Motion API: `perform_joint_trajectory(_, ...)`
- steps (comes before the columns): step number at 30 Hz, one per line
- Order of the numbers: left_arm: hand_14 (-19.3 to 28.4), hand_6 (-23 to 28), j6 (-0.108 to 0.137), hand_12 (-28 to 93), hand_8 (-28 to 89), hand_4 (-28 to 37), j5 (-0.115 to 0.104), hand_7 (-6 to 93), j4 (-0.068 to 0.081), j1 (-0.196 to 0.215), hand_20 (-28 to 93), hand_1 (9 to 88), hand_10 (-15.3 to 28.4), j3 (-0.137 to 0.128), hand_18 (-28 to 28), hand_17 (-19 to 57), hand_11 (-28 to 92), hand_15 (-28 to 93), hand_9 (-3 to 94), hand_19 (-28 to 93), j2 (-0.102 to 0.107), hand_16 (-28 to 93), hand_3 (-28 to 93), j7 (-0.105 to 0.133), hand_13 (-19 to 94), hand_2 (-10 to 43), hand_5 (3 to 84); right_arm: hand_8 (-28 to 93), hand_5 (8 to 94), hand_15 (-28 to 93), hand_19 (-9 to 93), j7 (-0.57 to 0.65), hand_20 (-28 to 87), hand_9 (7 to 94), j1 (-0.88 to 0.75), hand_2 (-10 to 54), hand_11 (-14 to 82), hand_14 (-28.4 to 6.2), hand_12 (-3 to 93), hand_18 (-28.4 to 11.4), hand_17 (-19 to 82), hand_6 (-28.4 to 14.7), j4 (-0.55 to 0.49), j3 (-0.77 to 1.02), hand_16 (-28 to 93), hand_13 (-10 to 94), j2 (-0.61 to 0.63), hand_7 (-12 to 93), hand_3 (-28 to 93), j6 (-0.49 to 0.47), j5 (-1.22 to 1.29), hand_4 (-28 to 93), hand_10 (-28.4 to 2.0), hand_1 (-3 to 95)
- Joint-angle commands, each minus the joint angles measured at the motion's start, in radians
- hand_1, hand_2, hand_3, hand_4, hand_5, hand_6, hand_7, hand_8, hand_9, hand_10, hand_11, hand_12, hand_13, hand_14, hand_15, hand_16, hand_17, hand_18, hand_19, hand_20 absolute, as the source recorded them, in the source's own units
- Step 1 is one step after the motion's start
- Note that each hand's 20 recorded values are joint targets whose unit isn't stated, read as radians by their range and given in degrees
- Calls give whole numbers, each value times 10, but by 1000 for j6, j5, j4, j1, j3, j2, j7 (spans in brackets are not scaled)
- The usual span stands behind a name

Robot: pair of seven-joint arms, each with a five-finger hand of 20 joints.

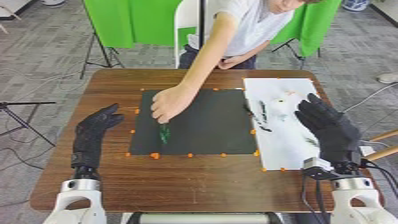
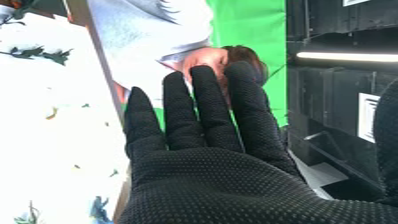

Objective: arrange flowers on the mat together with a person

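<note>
one right hand (image 1: 330, 125), fingers apart, is over the white sheet (image 1: 277, 154); left of it, leafy stems (image 2: 35, 52) look light, bendy, fragile, best pinched low. farther left, a person's hand (image 1: 172, 103) holds a green sprig (image 1: 164, 133) over the black mat (image 1: 213, 131); beyond, the left hand (image 1: 91, 135) is mostly curled.

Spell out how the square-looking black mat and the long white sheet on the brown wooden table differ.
Colour: the black mat is dark, the white sheet bright.
Shape: the mat is nearly square; the sheet is narrower and longer.
Use: over the mat, a person's hand holds a green stem; on the sheet, loose sprigs lie.
Shared: both lie flat on the table, with orange bits along their edges.
</note>
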Motion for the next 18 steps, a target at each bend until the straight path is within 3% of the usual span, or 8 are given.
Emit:
perform_joint_trajectory(1,179,32,-7,141,-67,-209,4,154,1,6,170,269,150,-3,114,94,228,217,517,87,-3,-13,663,-13,400,38,502,-80,414,100,14,-7,213,397,-6,-34,39,-120,104,-141,158,-45,-3,-15,58,294,-4,73,746,12,-15,-189,-153,82)
perform_joint_trajectory(18,179,32,-3,141,-68,-209,3,155,0,7,170,269,150,-4,114,94,229,219,517,86,1,-13,660,-23,400,40,503,-80,415,100,12,-2,213,399,12,-36,40,-120,105,-140,158,-44,2,-39,56,291,9,73,744,42,-16,-187,-152,85)
